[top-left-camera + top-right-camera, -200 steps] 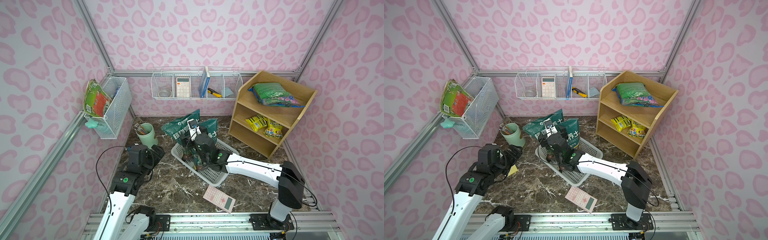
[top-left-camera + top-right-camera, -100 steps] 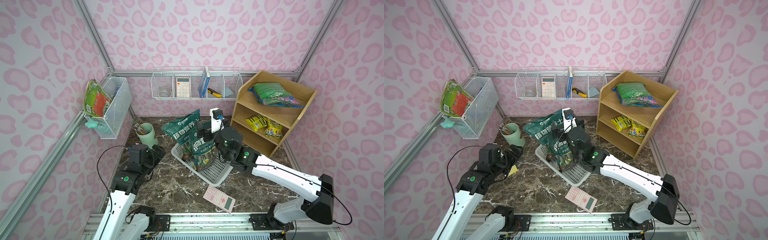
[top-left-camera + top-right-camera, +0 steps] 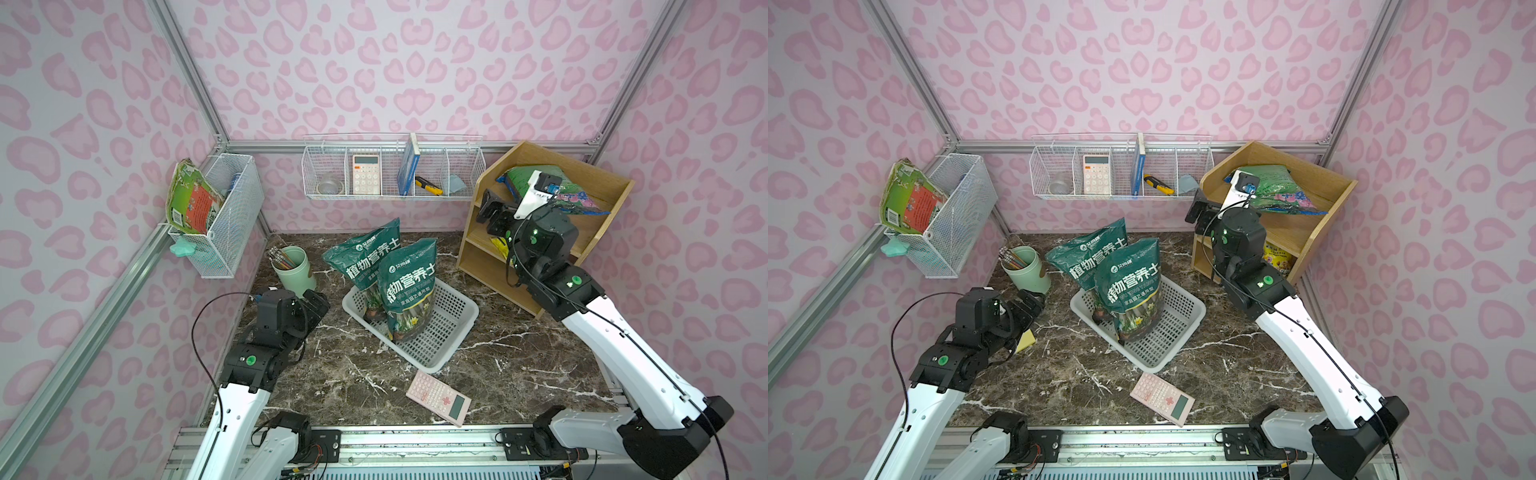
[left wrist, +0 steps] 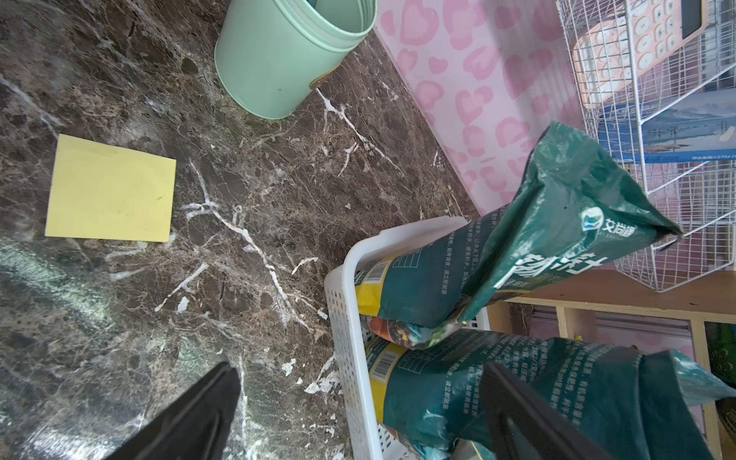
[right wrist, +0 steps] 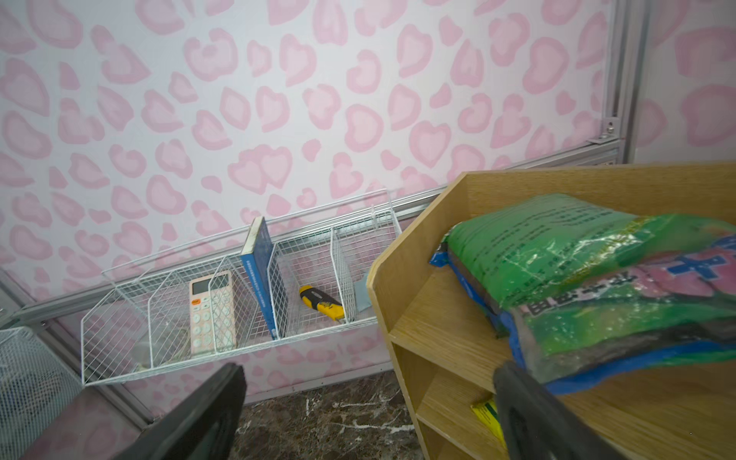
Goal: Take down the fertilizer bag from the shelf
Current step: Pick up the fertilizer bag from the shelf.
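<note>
- Fertilizer bag (image 5: 577, 255) flat on shelf (image 5: 438, 318) top tier.
- Right gripper (image 5: 368, 398) nearer, jaws apart; bag lies off to one side, not between them.
- Left gripper (image 4: 358, 398) low, jaws apart.

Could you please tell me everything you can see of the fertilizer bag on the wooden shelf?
The fertilizer bag is a glossy, crinkled green plastic pouch with blue edges, small dark print and a pink patch bearing blue characters. It looks full and lies flat on the top tier of the shelf, resting on the wood. In both top views the right wrist camera hides part of it. The open right pincer is close beside it, one finger near its blue edge; whether they touch cannot be told.
</note>
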You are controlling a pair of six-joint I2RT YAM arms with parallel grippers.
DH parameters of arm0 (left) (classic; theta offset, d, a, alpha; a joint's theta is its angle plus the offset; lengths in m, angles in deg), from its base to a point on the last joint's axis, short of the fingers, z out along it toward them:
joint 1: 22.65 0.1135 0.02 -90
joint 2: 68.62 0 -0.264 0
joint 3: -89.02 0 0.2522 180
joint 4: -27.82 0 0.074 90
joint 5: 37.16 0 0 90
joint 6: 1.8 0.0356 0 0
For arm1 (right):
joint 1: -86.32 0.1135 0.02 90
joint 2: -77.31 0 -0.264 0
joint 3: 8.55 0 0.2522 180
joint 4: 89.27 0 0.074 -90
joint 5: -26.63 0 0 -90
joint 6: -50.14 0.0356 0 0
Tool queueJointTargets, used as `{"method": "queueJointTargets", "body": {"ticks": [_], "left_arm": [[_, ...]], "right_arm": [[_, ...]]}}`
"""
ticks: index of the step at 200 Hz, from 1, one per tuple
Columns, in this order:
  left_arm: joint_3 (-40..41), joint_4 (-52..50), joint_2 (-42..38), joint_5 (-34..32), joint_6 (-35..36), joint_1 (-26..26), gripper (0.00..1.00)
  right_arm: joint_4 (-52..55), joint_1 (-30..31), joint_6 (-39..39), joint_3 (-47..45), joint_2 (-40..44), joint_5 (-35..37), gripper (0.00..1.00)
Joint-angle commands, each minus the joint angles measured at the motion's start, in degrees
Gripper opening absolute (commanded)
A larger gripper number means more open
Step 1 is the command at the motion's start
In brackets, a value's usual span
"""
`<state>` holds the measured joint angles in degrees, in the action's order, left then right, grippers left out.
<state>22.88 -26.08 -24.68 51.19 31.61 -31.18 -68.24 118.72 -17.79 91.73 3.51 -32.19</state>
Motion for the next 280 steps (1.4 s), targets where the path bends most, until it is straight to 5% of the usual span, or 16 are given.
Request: {"method": "queueJointTargets", "body": {"ticks": [1, 89, 145, 179, 196, 248, 280], "left_arm": [[-0.25, 0.37, -0.01, -0.11, 0.44, 0.05, 0.99], [-0.08, 0.50, 0.27, -0.54, 0.28, 0.09, 0.99], [-0.07, 0.36, -0.26, -1.58, 0.30, 0.09, 0.99], [0.15, 0.32, -0.70, -2.17, 0.41, 0.03, 0.99], [-0.03, 0.32, -0.70, -2.07, 0.51, 0.06, 0.99], [-0.16, 0.39, -0.45, -1.69, 0.39, 0.08, 0.99], [-0.18, 0.40, -0.37, -1.59, 0.42, 0.09, 0.99]], "right_arm": [[8.04, -3.12, 5.52, 2.08, -0.44, -1.54, 1.00], [12.07, -7.53, 24.33, -2.69, 5.47, -6.39, 1.00], [15.33, -21.20, 30.45, -1.31, -0.37, -28.21, 1.00], [13.24, -25.66, 31.92, -0.47, -3.02, -32.66, 0.96], [14.15, -25.79, 30.02, 2.51, -4.10, -31.38, 0.79], [16.46, -25.85, 25.33, 6.67, -5.17, -29.01, 0.01], [19.28, -25.99, 23.27, 9.10, -5.83, -30.01, 0.00]]}}
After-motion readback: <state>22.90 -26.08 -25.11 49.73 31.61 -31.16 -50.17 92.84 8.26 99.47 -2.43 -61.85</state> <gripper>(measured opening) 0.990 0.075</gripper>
